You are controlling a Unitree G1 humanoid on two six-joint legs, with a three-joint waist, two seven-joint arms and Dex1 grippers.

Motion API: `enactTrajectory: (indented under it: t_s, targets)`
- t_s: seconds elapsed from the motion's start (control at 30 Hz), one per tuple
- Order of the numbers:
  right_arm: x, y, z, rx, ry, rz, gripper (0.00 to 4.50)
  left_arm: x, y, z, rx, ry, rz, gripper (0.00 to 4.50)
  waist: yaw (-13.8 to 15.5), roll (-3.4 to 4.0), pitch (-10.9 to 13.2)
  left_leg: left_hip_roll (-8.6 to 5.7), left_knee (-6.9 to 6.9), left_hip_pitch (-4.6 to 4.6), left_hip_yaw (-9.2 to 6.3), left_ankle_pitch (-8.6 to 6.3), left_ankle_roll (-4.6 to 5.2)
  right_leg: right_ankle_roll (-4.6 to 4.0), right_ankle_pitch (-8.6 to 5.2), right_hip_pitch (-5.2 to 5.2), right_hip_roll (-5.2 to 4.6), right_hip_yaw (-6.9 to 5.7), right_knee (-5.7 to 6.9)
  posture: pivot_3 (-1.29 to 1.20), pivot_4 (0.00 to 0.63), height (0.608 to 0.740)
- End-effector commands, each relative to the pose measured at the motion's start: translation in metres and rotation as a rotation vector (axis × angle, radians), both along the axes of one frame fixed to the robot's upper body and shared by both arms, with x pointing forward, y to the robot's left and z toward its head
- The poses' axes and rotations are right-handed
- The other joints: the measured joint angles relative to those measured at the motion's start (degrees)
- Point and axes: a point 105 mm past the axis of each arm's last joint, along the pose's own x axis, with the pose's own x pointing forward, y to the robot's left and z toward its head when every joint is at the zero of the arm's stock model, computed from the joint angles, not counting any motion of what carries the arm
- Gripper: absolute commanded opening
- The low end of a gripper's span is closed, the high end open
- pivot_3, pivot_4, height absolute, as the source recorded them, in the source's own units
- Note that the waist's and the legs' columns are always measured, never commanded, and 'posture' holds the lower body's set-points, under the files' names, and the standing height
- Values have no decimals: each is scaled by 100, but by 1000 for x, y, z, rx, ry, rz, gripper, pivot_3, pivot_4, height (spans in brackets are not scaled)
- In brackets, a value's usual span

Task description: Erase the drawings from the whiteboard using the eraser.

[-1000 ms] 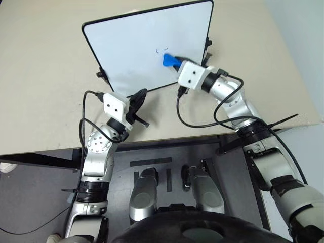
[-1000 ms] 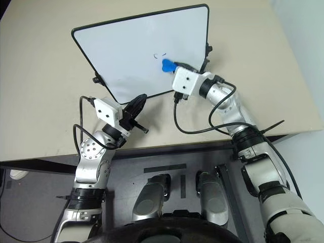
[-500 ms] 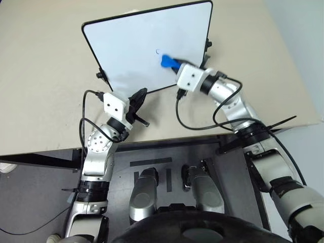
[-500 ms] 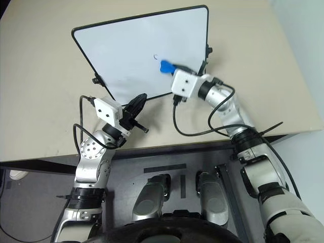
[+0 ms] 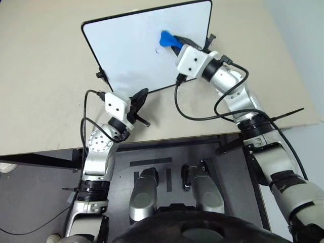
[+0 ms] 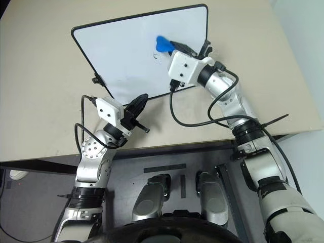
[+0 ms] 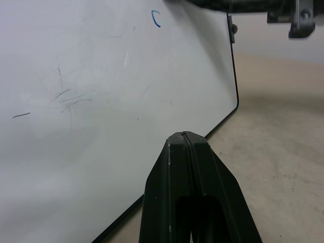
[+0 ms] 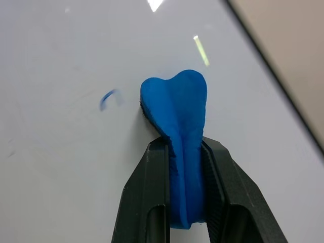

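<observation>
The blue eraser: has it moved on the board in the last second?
Yes. The eraser, held in the right gripper, has moved toward the far edge of the whiteboard, and now sits beyond the remaining pen mark.

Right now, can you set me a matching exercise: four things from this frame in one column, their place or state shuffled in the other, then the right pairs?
Things:
1. eraser
2. pen mark
3. left claw
4. whiteboard

Places or states:
A. shut on nothing, near the board's lower edge
B. propped up on the beige table
C. small blue curve left on the board
D. clamped in the right claw

Pairs: 1-D, 2-C, 3-A, 4-B
</observation>
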Motion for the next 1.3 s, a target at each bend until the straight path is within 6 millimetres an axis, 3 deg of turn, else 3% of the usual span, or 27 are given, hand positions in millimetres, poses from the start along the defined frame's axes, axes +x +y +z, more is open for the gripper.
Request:
enactTrajectory:
  t_s: [0.03, 0.13, 0.23, 0.37, 0.63, 0.7, 0.87, 1.13, 1.3]
  targets:
    - [-5, 8, -3, 0, 13, 34, 483, 0, -3, 9, -1, -41, -9, 0, -1, 0, 0, 0, 0, 0, 0, 0, 0, 1, -1, 0, 0, 0, -1, 0, 150, 740]
    - [-9, 14, -40, -100, 119, 61, 483, 0, -3, 8, -2, -40, -8, 0, -5, -1, 0, 0, -1, 0, 0, -2, -2, 1, -1, 0, 0, 0, -2, 0, 150, 740]
    - [-11, 15, -53, -99, 167, 63, 483, -1, -3, 8, -2, -40, -8, 0, -3, 0, 0, 0, -2, 1, 0, -2, -2, 1, -1, 0, 0, 0, -1, 0, 150, 740]
    - [-10, 13, -49, -91, 153, 49, 483, -1, -2, 8, -2, -38, -5, 0, -3, 0, 0, 0, -1, -1, 0, -1, -1, 1, 0, 0, -1, 0, -1, 0, 150, 740]
    - [-4, 7, 14, 57, -55, 4, 483, -1, -3, 7, -3, -35, -11, 0, -10, 1, 1, 0, -1, -2, 0, -1, -2, 0, 0, -3, 0, 0, 0, 0, 150, 740]
    - [-5, 7, 19, 74, -74, 6, 483, -2, -3, 7, -3, -35, -11, 0, -10, 1, 1, 0, -1, -1, -1, -1, -2, -2, 1, -4, 0, 0, 2, 0, 150, 740]
    - [-10, 14, 14, 64, -60, 44, 483, -2, -3, 7, -1, -34, -10, 0, -8, 0, 0, 0, -2, -2, -1, -1, -2, -2, 1, -3, 0, 0, 0, 0, 150, 740]
    - [-11, 19, -31, -80, 50, 50, 483, -2, -3, 7, -1, -34, -12, 0, -7, 0, 0, 0, -2, -4, -1, -6, -5, 2, -4, -5, 0, 0, -3, 0, 150, 740]
    - [-11, 14, -38, -116, 67, 40, 483, -1, -3, 7, -2, -34, -14, 0, -7, 0, 0, 0, -2, -4, -1, -6, -4, 0, -1, -4, 0, 0, -1, 0, 150, 740]
